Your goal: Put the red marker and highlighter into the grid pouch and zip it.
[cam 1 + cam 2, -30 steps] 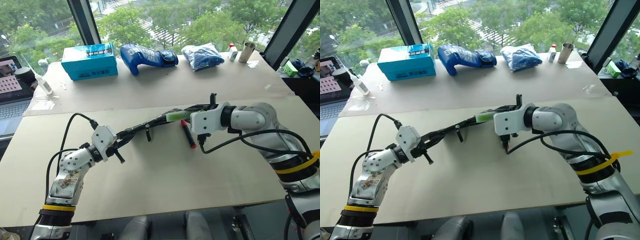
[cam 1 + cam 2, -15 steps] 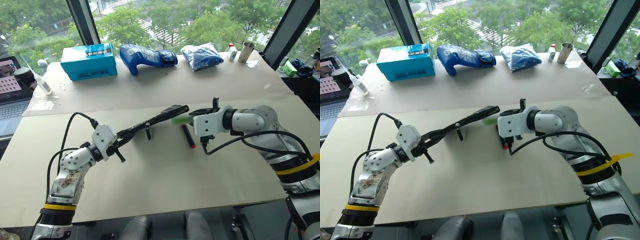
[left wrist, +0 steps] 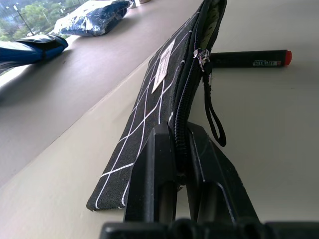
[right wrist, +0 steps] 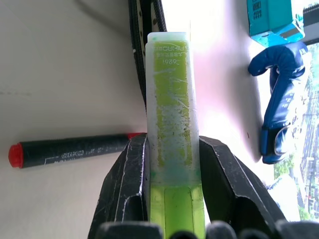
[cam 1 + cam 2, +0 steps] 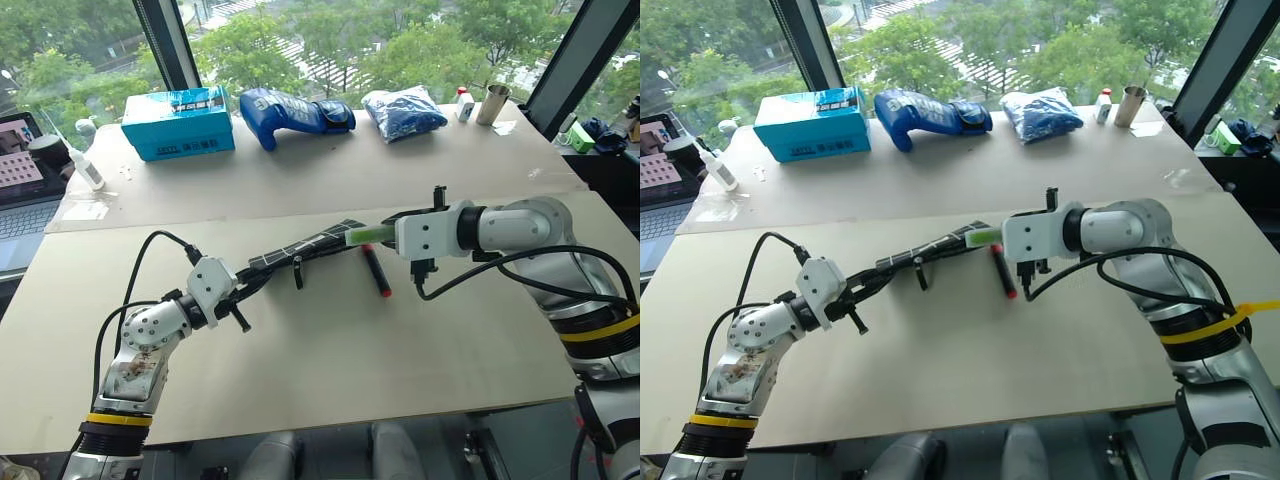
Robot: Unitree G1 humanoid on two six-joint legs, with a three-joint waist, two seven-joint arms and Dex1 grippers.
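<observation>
- At mid-frame in the left eye view, the grid pouch [image 5: 300,248] hangs edge-on above the counter [image 5: 330,350], so its open mouth and inside are hard to make out; it reads as a thin dark strip running from lower left up to the right.
- The far end of the pouch meets the highlighter [image 5: 368,235], and whether the cap tip is already inside the mouth cannot be told from the head views.
- The red marker [image 5: 376,269] lies flat on the counter just below the highlighter, right of centre; in the right eye view its upper end is partly covered by the highlighter.
- The left pincer [image 3: 182,149], lower left of centre in the eye views, is closed on the pouch's zip edge at the near end, with the wrist strap dangling beside it.
- The right pincer, right of centre, clamps the lime-green highlighter by its body, cap pointing left toward the pouch's far end.
- The highlighter's rear end is hidden between the fingers [image 4: 124,184].
</observation>
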